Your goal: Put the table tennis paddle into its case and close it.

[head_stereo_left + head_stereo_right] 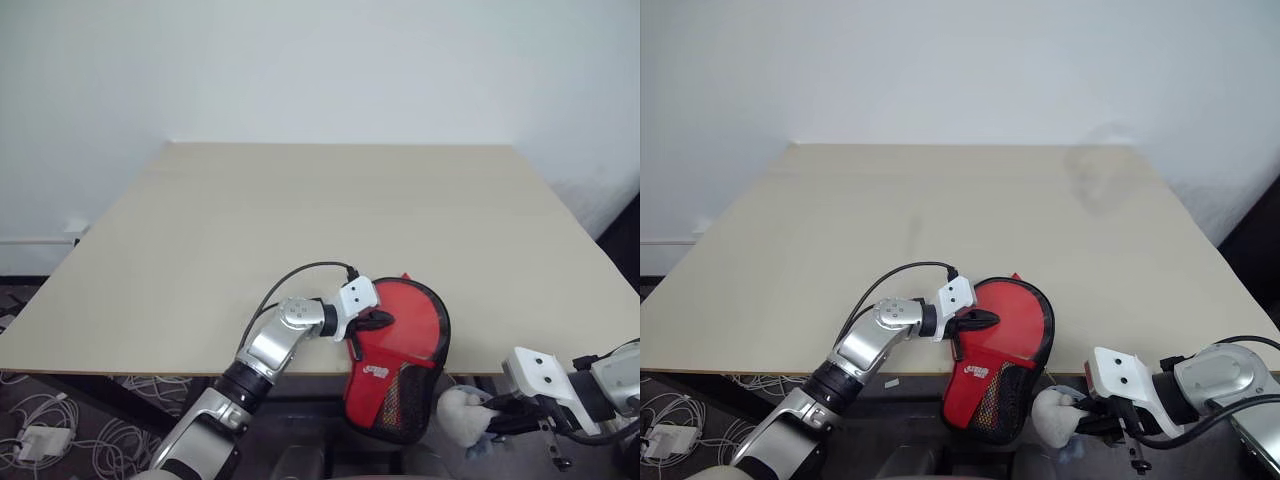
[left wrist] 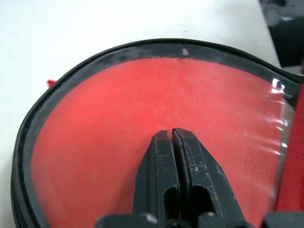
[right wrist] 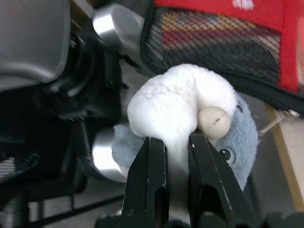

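Note:
The case (image 1: 400, 350) lies at the table's front edge, its narrow mesh end hanging over the edge. Through its clear half shows the red face of the table tennis paddle (image 2: 118, 123), and the striped handle (image 3: 204, 33) shows behind the mesh. My left gripper (image 1: 385, 320) is shut, its fingertips (image 2: 161, 142) resting on the clear face over the paddle. Below the table edge on the right, my right gripper (image 1: 490, 415) is shut on a white and grey-blue plush toy (image 3: 175, 104) that hangs beside the case's mesh end.
The beige table (image 1: 300, 220) stretches away to a white wall. Cables and a white adapter (image 1: 35, 440) lie on the floor at the left, below the table. The table's right edge drops to a dark area (image 1: 625, 240).

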`<move>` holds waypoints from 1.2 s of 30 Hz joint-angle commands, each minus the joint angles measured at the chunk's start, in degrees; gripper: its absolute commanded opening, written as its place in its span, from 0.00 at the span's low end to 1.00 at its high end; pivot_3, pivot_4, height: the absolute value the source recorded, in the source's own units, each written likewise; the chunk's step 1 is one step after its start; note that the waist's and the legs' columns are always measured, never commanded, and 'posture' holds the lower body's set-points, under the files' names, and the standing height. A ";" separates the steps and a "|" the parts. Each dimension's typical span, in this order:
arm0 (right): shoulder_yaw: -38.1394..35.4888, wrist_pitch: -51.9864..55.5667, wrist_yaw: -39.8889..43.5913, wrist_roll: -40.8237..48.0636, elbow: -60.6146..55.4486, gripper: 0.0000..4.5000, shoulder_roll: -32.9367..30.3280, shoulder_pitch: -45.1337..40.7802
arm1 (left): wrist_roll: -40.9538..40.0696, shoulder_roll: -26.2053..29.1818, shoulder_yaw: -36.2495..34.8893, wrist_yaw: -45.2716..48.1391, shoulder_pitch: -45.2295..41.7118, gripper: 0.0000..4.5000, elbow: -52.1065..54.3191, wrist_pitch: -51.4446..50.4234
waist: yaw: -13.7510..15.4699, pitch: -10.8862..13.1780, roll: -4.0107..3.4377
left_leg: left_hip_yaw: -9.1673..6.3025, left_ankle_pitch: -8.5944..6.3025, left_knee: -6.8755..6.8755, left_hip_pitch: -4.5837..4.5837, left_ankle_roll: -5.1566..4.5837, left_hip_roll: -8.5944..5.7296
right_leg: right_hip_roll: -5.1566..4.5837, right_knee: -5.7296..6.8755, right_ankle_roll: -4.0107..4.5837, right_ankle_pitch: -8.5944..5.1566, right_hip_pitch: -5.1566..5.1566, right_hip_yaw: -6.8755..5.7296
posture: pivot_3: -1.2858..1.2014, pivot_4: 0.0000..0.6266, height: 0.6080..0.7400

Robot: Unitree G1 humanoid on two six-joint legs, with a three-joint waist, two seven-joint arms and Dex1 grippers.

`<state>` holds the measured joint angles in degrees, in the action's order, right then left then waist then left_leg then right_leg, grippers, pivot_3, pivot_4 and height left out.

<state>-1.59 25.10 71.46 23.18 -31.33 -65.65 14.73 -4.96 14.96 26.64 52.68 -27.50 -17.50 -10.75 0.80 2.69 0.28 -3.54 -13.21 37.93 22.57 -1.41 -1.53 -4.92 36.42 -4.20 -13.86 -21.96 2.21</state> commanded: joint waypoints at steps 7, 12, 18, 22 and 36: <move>2.57 -3.03 -1.19 -2.98 4.48 0.03 3.55 -5.48 | 0.67 -1.98 -0.45 8.34 -2.88 0.00 -11.51 8.88 | 0.03 -0.03 -0.05 | 0.01 0.14 0.00 0.02 -0.24 -0.01 | 0.01 0.01 0.00 0.01 -0.01 0.02 | 0.52 0.00 1.00; 2.00 -1.68 -1.51 -1.36 3.00 0.03 4.31 -5.38 | 0.67 -3.98 -1.46 11.71 -5.36 0.00 -17.50 12.73 | 0.06 -0.04 -0.06 | 0.00 0.14 0.01 0.02 -0.25 -0.01 | 0.01 0.01 -0.01 0.01 0.00 0.01 | 0.52 0.00 1.00; 0.59 -0.53 -2.91 0.24 0.27 0.03 5.58 -3.27 | 1.94 -6.06 -2.78 12.82 -7.19 0.00 -25.17 17.17 | 0.28 -0.07 -0.04 | -0.04 0.14 0.06 0.01 -0.25 -0.02 | 0.00 0.00 -0.02 0.01 0.07 -0.03 | 0.52 0.00 1.00; -1.39 -2.73 -3.00 -0.08 -0.67 0.03 6.09 0.55 | 3.22 -6.61 -3.05 13.04 -7.83 0.00 -29.66 20.09 | 0.98 -0.13 0.04 | -0.04 0.03 0.11 -0.05 -0.13 -0.03 | -0.01 -0.03 -0.03 0.01 0.17 -0.02 | 0.52 0.00 1.00; -6.47 -5.00 2.90 3.09 -13.78 0.03 3.22 19.44 | 5.43 -6.84 -3.57 14.10 -9.80 0.00 -35.77 23.62 | 1.34 -0.72 0.01 | -0.19 -0.18 0.06 -0.18 -0.09 0.06 | 0.01 -0.60 -0.10 0.05 0.60 -0.18 | 0.52 0.00 1.00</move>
<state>-8.20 20.44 72.74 24.85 -42.62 -61.71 33.36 -2.74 6.78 22.46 67.11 -38.27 -49.58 14.03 2.14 1.97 0.28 -3.71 -13.39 37.98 22.40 -1.51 -1.47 -4.91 35.81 -4.30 -13.81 -21.37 2.04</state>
